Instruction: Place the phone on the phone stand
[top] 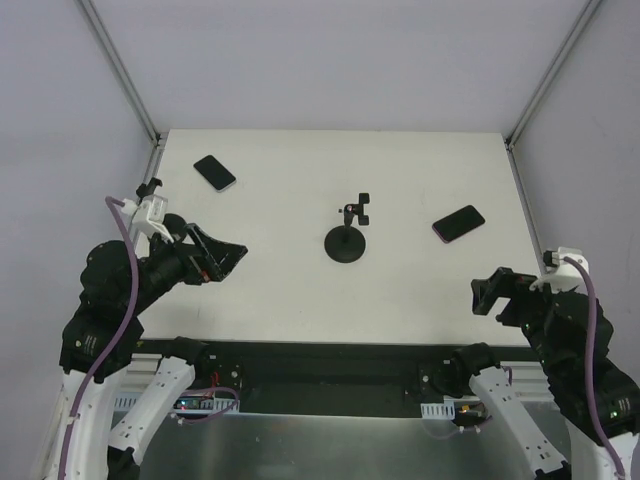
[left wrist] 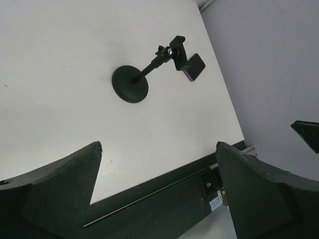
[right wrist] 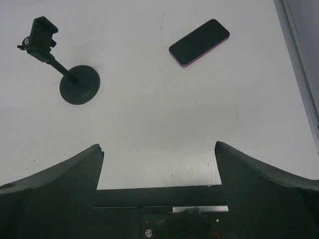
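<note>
Left arm: the black jointed left arm (top: 150, 270) reaches in from the near left corner, with a purple cable (top: 128, 262) looping along it.
Left jaws: the left jaws stand wide apart, clamped on nothing, over the near left part of the flat white table (top: 300, 305).
Right arm: the black jointed right arm (top: 560, 320) sits low at the near right corner.
Right jaws: the right jaws are also wide apart and hold nothing, over the table's near right edge.
Stand: the black phone stand (top: 347, 238), with a round base and a small clamp head, is upright near the table's middle.
Right phone: the black rectangular phone with a pink-purple rim (top: 458, 223) lies flat, right of the stand and apart from it, beyond the right jaws.
Left phone: a second black rectangular phone (top: 214, 172) lies flat near the far left corner, well apart from the stand.
Far corners: grey metal frame posts (top: 120, 70) rise against pale walls.
</note>
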